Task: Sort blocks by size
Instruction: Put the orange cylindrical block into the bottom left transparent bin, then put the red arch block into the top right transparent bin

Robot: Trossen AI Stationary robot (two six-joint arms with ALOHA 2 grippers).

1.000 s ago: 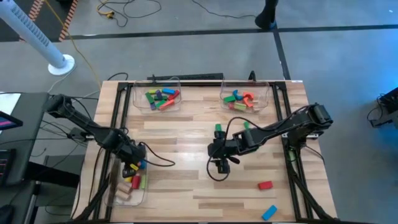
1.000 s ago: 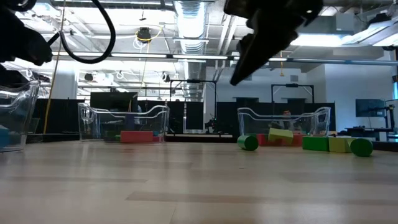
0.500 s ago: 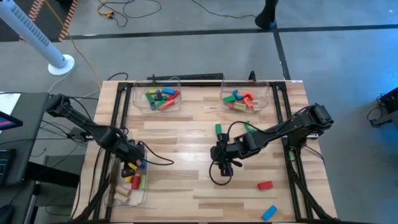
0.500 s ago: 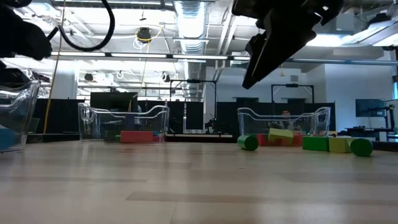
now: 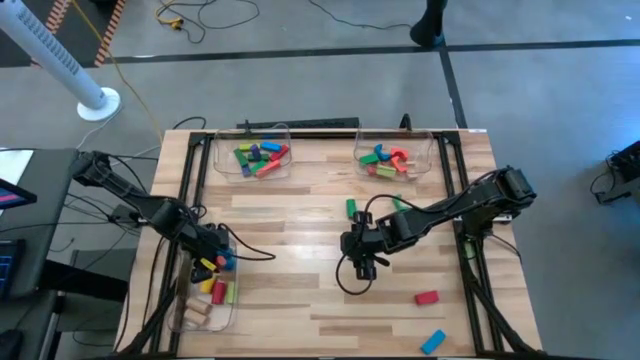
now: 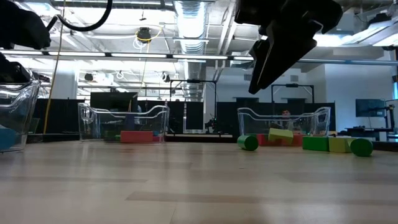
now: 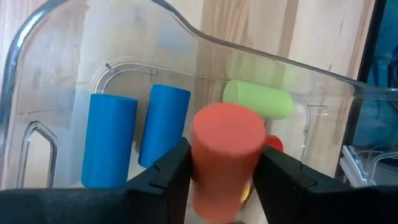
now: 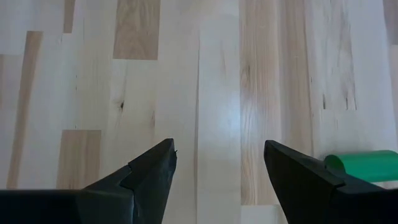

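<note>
My left gripper (image 5: 207, 256) hangs over the clear bin (image 5: 188, 318) at the table's near left, shut on an orange cylinder (image 7: 225, 152). Below it in the bin lie two blue cylinders (image 7: 163, 124), a green one (image 7: 258, 99) and other blocks. My right gripper (image 5: 362, 262) hovers open above the middle of the table, with bare wood between its fingers (image 8: 217, 155). A green cylinder (image 5: 351, 208) lies on its side a little beyond the right gripper. A red block (image 5: 427, 297) and a blue block (image 5: 432, 342) lie near the front right. My left gripper pinches the orange cylinder's round side (image 7: 202, 177) between its two fingers (image 7: 171, 177), coming steeply from above. The cylinder stands along the fingers, its flat end facing back toward the wrist. It hangs clear above the blocks in the bin.
Two more clear bins with mixed blocks stand at the far edge, one left (image 5: 252, 155) and one right (image 5: 390, 155). A green block (image 5: 397, 203) lies near the right arm. A dark frame (image 5: 470, 250) runs along the table's sides. Cables trail from both arms.
My left gripper has risen a little, the orange cylinder going with it. My right gripper has tipped slightly and stays open over the same spot.
</note>
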